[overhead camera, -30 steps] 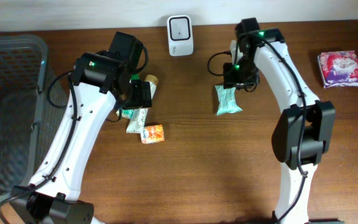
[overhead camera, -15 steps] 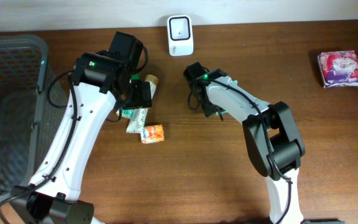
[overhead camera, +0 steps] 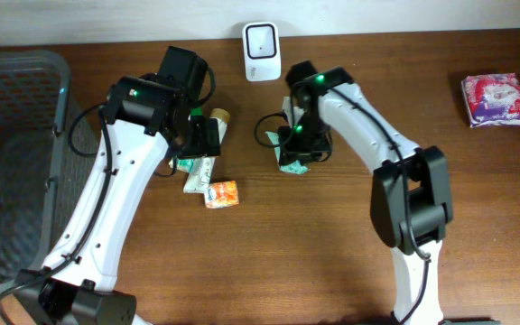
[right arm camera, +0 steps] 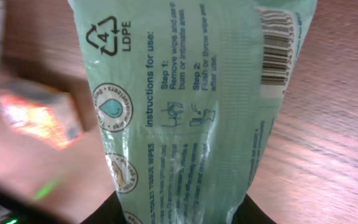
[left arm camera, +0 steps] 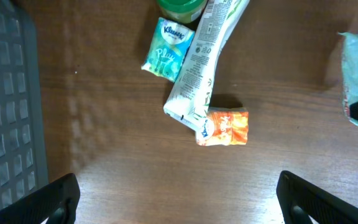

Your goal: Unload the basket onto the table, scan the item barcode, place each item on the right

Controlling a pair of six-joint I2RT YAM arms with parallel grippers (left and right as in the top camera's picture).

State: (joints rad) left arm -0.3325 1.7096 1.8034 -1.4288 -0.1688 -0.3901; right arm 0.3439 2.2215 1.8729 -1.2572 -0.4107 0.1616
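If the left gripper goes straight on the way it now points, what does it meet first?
Probably the orange packet, lying against the end of the white tube; both lie ahead between the open jaws of the left gripper. Depth is unclear.

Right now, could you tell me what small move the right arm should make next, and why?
Probably move the wipes packet toward the white scanner, barcode facing it: the right gripper holds it just short of the scanner.

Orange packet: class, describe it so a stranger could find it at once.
Start at the grey basket, left in the overhead view; move right to the item cluster. The orange packet lies at the end of the white tube, the only orange thing there.
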